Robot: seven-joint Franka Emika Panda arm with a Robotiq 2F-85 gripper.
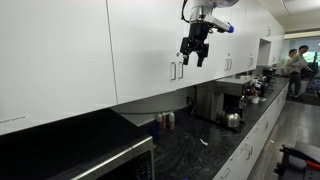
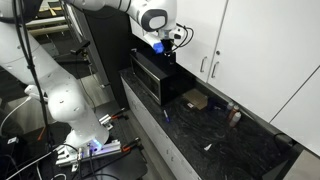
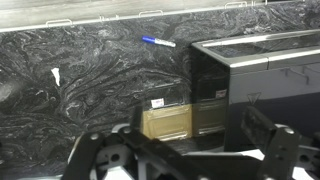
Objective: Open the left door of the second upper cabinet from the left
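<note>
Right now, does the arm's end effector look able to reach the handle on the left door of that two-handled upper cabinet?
Probably yes. The end effector hangs open in the air in front of the cabinet, near the left door's handle, and nothing shows between them.

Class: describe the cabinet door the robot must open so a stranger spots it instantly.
Above the dark marbled counter runs a row of white upper cabinets. Near the robot's tool, two silver handles sit side by side at a seam. The left door is the panel bearing the left handle of that pair.

Left door (image 1: 140, 45) top beyond frame
</note>
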